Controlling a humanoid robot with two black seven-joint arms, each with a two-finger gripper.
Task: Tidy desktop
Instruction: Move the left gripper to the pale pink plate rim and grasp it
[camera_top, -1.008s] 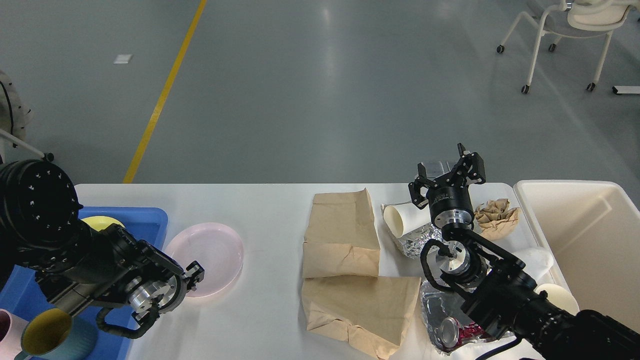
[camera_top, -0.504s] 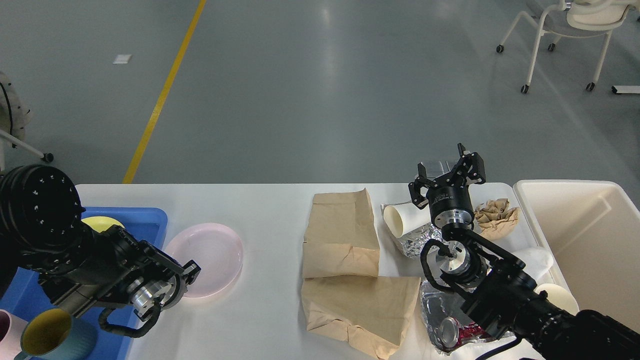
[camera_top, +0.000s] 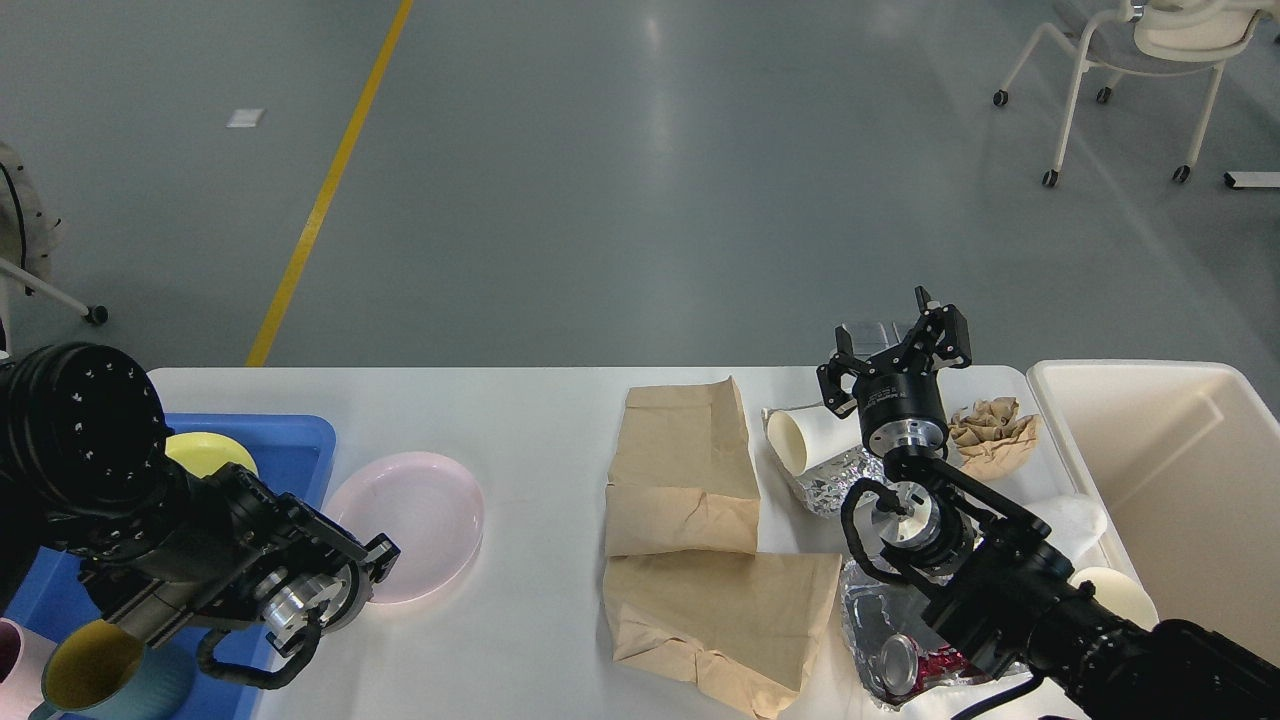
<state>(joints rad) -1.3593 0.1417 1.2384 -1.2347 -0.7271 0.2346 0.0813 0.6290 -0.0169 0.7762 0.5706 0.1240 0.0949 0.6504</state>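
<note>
While your left end effector (camera_top: 378, 560) has drawn back toward you over the last 1 second, the pink plate (camera_top: 408, 522) has slid with it, nearer the blue tray (camera_top: 290, 450). The fingers sit at the plate's near-left rim; they read as pinched on it, judging by the plate following. Your right end effector (camera_top: 895, 350) has not moved: it hangs spread wide and empty above the paper cup (camera_top: 803, 437) and foil (camera_top: 838, 475). The counter (camera_top: 520, 420) spans the lower frame, with 2 brown paper bags (camera_top: 690, 540), a crumpled paper wad (camera_top: 992, 428) and a crushed can (camera_top: 900, 660) on it, beside the cream bin (camera_top: 1180, 470). Likely step: dragging the plate to the tray. Most clutter remains, so the tidy is early.
</note>
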